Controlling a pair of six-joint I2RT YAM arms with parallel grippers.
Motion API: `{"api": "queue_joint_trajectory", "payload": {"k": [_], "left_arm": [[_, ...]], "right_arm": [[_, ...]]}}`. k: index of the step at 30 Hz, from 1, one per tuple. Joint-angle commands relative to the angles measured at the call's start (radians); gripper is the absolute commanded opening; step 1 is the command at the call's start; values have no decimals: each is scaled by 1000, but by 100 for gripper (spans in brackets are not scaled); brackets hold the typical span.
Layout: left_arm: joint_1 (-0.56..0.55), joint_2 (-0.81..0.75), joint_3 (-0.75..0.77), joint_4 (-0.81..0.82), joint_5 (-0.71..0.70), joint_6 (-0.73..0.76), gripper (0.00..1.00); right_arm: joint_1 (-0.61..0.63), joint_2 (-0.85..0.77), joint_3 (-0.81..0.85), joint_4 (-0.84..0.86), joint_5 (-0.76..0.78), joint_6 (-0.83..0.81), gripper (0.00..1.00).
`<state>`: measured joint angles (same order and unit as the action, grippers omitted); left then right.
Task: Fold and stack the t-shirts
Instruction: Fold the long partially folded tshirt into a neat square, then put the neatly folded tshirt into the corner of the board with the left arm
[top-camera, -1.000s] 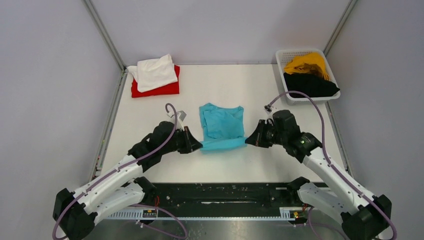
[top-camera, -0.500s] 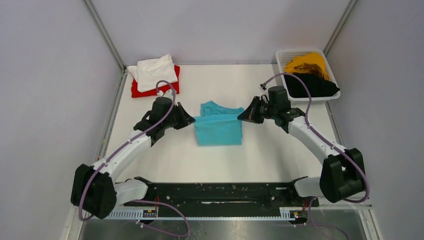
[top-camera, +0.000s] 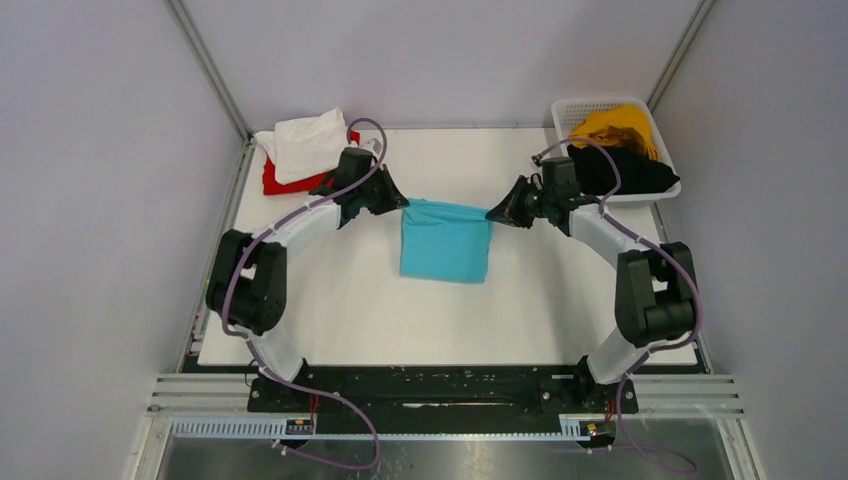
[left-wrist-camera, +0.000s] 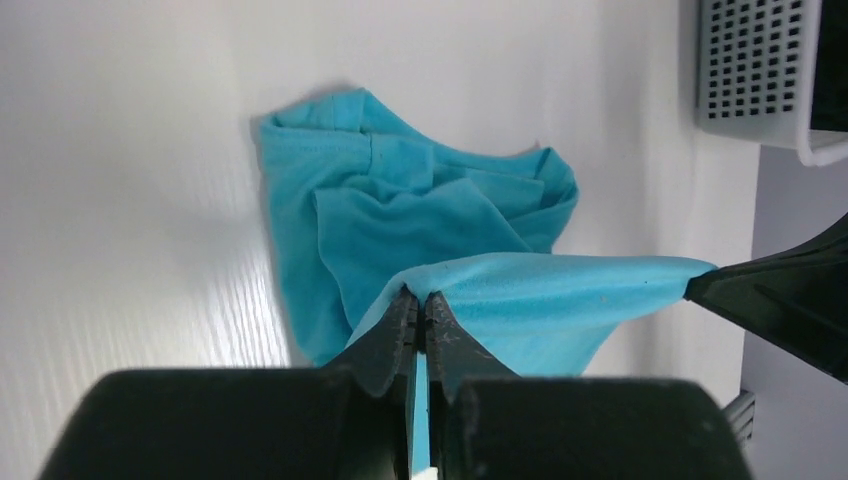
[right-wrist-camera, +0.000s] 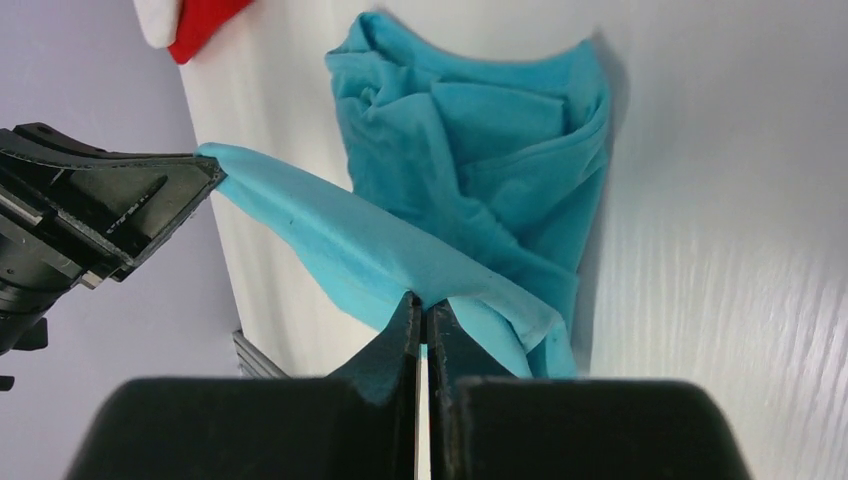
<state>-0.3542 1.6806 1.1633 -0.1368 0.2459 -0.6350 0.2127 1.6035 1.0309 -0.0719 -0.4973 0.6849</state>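
Note:
The turquoise t-shirt (top-camera: 445, 242) lies mid-table, its near edge lifted and carried toward the far side. My left gripper (top-camera: 403, 203) is shut on its left corner and my right gripper (top-camera: 490, 213) is shut on its right corner, with the edge stretched taut between them. The left wrist view shows my left gripper (left-wrist-camera: 420, 296) pinching the turquoise cloth (left-wrist-camera: 520, 300). The right wrist view shows my right gripper (right-wrist-camera: 421, 303) pinching the cloth (right-wrist-camera: 470, 200). A white t-shirt (top-camera: 303, 143) lies on a red one (top-camera: 278, 180) at the far left. Mustard yellow (top-camera: 610, 124) and black (top-camera: 625, 170) t-shirts sit in the basket.
The white mesh basket (top-camera: 563, 116) stands at the far right corner; its wall shows in the left wrist view (left-wrist-camera: 750, 70). Metal frame posts rise at the far corners. The table's left edge has a rail (top-camera: 222, 235).
Both grippers have carried the turquoise shirt's near edge up and away toward the far side, folding it over itself. Both arms are stretched out further.

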Motion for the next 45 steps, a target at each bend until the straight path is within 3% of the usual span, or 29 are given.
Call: {"api": "queue_joint_trajectory", "payload": {"k": [1,4,7,8,9,10,11,13,19,24,29,34,39,41,45], "left_arm": [[17,152,155,-1,-25,62,0],[18,278,263,-31,-112,81,3],[28,396,407,-101,-117,94,10],[30,419,443,-110,-99,97,14],[33,432,467,-121,-89,97,24],[34,430,481,-130,-80,95,71],[34,418,482,-130,-72,96,95],[34,368,449,-113,-60,90,99],[32,150,189,-1,27,138,99],[32,123,87,-38,35,191,99],[28,203,113,-76,52,193,94],[-13,301,171,-115,20,176,93],[-90,419,291,-234,-88,166,84],[-111,459,341,-280,-132,152,74],[-156,494,425,-363,-257,174,18]], "right_arm": [[-32,142,112,61,-15,-27,0],[-37,269,201,92,-20,-20,2],[-38,382,312,79,1,-51,14],[-38,409,347,60,0,-60,23],[-37,428,386,26,-3,-69,40],[-38,436,415,-8,2,-81,62],[-37,429,425,-29,14,-89,92],[-36,383,406,-41,45,-102,99],[-36,115,191,-34,133,-131,99],[-37,-150,-114,25,239,-118,99],[-42,-395,-320,45,323,-94,99],[-44,-646,-450,5,552,-121,99],[-45,-866,-548,-8,643,-154,99],[-44,-931,-563,-20,651,-167,99],[-45,-1014,-570,-51,661,-189,99]]}}
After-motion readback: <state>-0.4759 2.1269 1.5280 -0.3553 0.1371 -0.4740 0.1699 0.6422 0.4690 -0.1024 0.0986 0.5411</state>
